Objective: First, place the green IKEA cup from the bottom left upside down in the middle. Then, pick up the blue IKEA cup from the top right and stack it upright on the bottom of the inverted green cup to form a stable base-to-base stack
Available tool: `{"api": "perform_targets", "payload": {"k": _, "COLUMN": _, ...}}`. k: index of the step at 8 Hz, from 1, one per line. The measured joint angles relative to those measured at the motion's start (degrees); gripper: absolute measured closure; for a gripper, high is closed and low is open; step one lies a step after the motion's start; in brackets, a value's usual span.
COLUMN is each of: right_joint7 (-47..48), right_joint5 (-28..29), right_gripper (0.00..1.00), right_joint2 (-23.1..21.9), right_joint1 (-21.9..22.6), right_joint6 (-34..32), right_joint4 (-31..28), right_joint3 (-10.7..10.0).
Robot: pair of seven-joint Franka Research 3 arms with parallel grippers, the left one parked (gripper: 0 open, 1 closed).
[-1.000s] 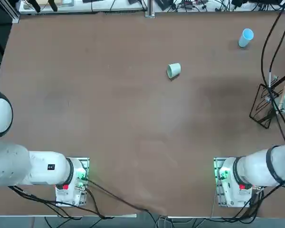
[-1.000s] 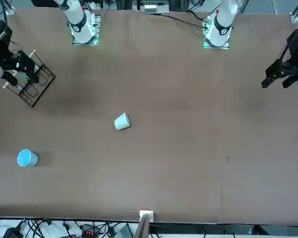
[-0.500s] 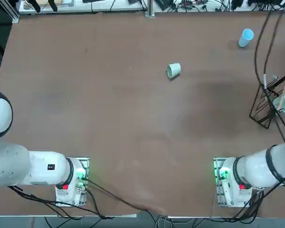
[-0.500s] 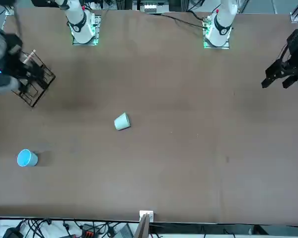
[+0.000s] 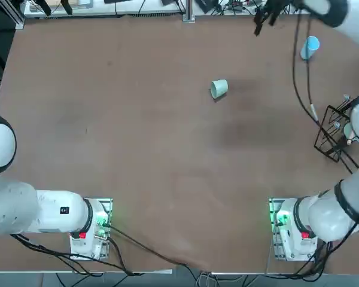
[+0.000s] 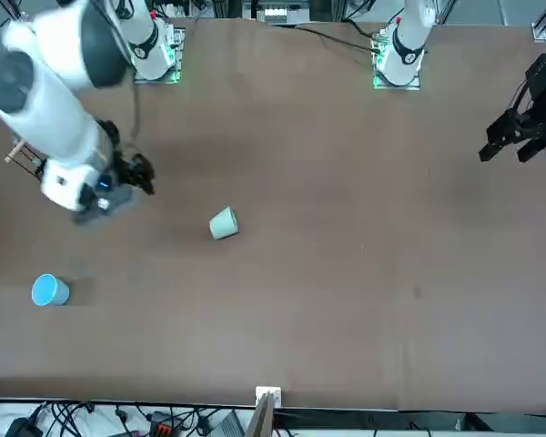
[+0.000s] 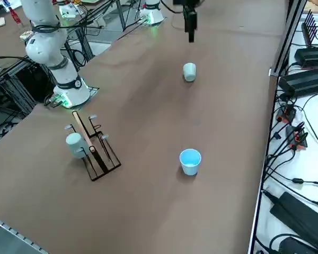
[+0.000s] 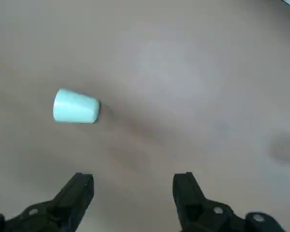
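Neither of the 2 steps is done: the right gripper (image 8: 133, 186) is hovering, jaws released and empty, with the green IKEA cup (image 8: 76, 107) lying sideways just ahead and the blue IKEA cup (image 5: 310, 47) standing upright well apart.

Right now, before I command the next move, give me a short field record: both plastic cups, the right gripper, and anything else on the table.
green cup: pale sage-green tapered plastic cup, lying on its side near the table's middle, not yet inverted
blue cup: light sky-blue tapered plastic cup, upright, mouth up, alone near the table edge
right gripper: right gripper, open, empty, above the table short of the green cup
other: black wire rack holding a whitish-teal piece on a wooden stick
stack: not started
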Motion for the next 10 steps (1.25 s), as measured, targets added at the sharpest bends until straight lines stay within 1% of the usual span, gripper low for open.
{"api": "perform_targets", "payload": {"k": 2, "right_joint7": -13.08, "right_joint5": 0.02, "right_gripper": 0.0, "right_joint2": 4.84, "right_joint1": 1.9, "right_joint6": 4.8, "right_joint4": -0.02, "right_joint3": 0.32}}
{"api": "perform_targets", "payload": {"k": 4, "right_joint7": -24.67, "right_joint5": 0.02, "right_gripper": 0.0, "right_joint2": 8.91, "right_joint1": 4.79, "right_joint6": 9.3, "right_joint4": -0.01, "right_joint3": 0.58}}
{"api": "perform_targets", "payload": {"k": 6, "right_joint7": -33.03, "right_joint5": 0.02, "right_gripper": 0.0, "right_joint2": 12.48, "right_joint1": 7.78, "right_joint6": 11.64, "right_joint4": 0.05, "right_joint3": 0.66}}
{"api": "perform_targets", "payload": {"k": 8, "right_joint7": -43.2, "right_joint5": 0.45, "right_gripper": 0.0, "right_joint2": 15.87, "right_joint1": 9.21, "right_joint6": 14.77, "right_joint4": 0.06, "right_joint3": 0.77}}
{"api": "perform_targets", "payload": {"k": 9, "right_joint7": -49.16, "right_joint5": 2.02, "right_gripper": 0.0, "right_joint2": 17.27, "right_joint1": 9.15, "right_joint6": 15.7, "right_joint4": 0.06, "right_joint3": 0.78}}
{"api": "perform_targets", "payload": {"k": 10, "right_joint7": -55.4, "right_joint5": 5.02, "right_gripper": 0.01, "right_joint2": 18.47, "right_joint1": 8.64, "right_joint6": 16.09, "right_joint4": -0.06, "right_joint3": 0.68}}
